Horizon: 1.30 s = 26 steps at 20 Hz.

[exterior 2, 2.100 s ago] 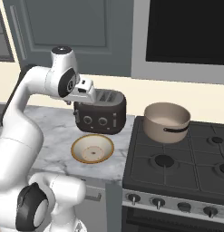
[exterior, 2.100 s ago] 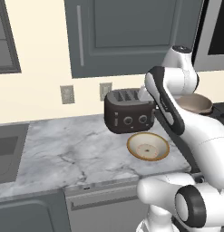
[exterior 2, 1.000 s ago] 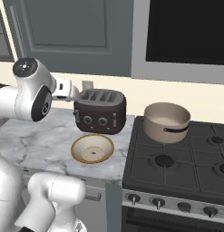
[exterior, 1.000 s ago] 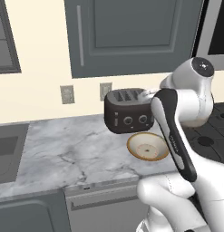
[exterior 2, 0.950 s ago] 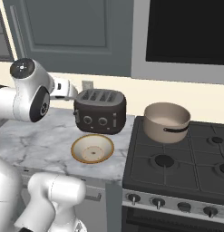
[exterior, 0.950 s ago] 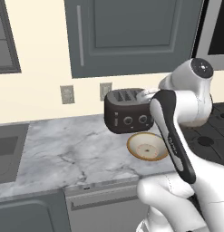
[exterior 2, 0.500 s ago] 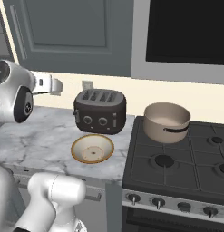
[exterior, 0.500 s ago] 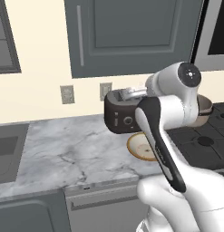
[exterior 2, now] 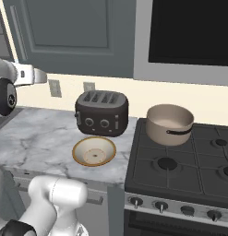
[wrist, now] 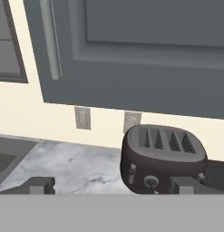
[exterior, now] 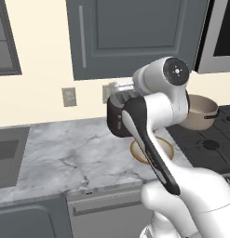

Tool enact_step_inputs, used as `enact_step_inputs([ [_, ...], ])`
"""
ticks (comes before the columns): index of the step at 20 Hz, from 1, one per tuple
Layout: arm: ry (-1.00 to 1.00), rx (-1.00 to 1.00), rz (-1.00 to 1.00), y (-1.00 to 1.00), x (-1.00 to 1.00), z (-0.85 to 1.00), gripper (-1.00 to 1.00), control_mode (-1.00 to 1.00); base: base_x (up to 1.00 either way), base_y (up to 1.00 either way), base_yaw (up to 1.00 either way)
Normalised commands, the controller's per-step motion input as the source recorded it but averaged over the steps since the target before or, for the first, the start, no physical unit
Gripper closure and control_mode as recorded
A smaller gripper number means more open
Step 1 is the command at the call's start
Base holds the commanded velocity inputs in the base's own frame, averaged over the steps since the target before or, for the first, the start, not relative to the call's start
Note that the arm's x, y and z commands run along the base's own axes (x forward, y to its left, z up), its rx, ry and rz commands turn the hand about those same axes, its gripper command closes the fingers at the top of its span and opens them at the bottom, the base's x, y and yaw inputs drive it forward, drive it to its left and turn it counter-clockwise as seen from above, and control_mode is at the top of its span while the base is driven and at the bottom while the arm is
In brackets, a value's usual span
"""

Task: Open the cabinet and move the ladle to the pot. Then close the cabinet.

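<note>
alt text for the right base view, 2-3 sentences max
A closed dark slate-grey wall cabinet with a vertical silver handle hangs over a marble counter, where a dark toaster stands behind a shallow tan bowl. A beige pot sits on the stove at right. The white arm reaches in from the left.

I've swung the arm (exterior: 153, 116) left, away from the toaster (exterior 2: 101, 119). The tool (exterior 2: 39, 76) has risen from toaster height toward the closed cabinet (wrist: 145, 50) and its bar handle (wrist: 51, 41), jaws wide apart throughout.
</note>
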Motion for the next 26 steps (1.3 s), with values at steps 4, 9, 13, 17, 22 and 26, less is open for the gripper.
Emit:
enact_step_inputs([
  [4,0.00,0.00,0.00,0.39,0.00,0.34,-1.00,-1.00,0.00,0.00,0.00],
  [9,0.00,0.00,0.00,0.40,0.00,0.18,-1.00,-1.00,0.00,0.00,0.00],
  [13,0.00,0.00,0.00,0.41,0.00,0.08,-1.00,-1.00,0.00,0.00,0.00],
  [17,0.00,0.00,0.00,0.32,0.00,0.15,-1.00,-1.00,0.00,0.00,0.00],
  [22,0.00,0.00,0.00,0.20,0.08,0.21,-1.00,-1.00,0.00,0.00,0.00],
  [26,-0.01,0.00,0.00,0.17,0.12,0.24,-1.00,-1.00,0.00,0.00,0.00],
])
